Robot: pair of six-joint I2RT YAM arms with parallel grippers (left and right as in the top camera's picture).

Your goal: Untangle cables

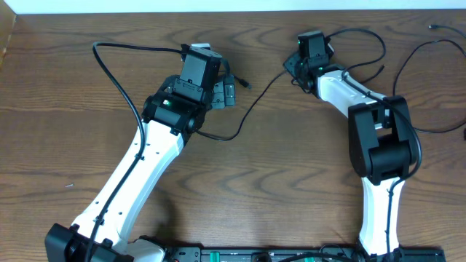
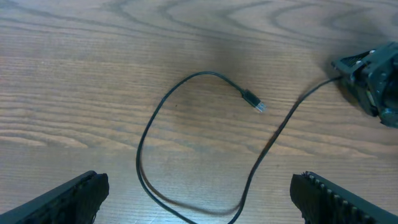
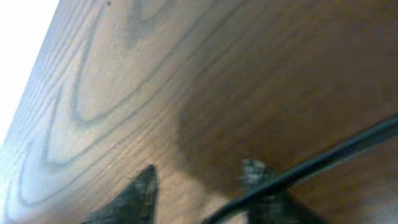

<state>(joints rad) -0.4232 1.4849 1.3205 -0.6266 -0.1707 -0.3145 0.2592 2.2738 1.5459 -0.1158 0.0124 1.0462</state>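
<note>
A thin black cable (image 1: 256, 102) lies on the wooden table between the two arms. Its small plug (image 2: 252, 100) rests free near my left gripper (image 1: 227, 92). From the plug the cord loops down and back (image 2: 146, 134), then runs up to my right gripper (image 1: 294, 69). My left gripper (image 2: 199, 208) hovers over the loop, jaws wide open and empty. In the right wrist view my right gripper (image 3: 205, 202) sits low at the table. A gap shows between its fingers, and the black cable (image 3: 329, 155) crosses its right fingertip (image 3: 280, 208).
Another thin dark cord (image 1: 408, 65) curves over the table at the far right, its end near the back edge (image 1: 434, 28). Thick black arm cables arc behind both wrists (image 1: 124, 47). The table's back edge runs close behind the right gripper.
</note>
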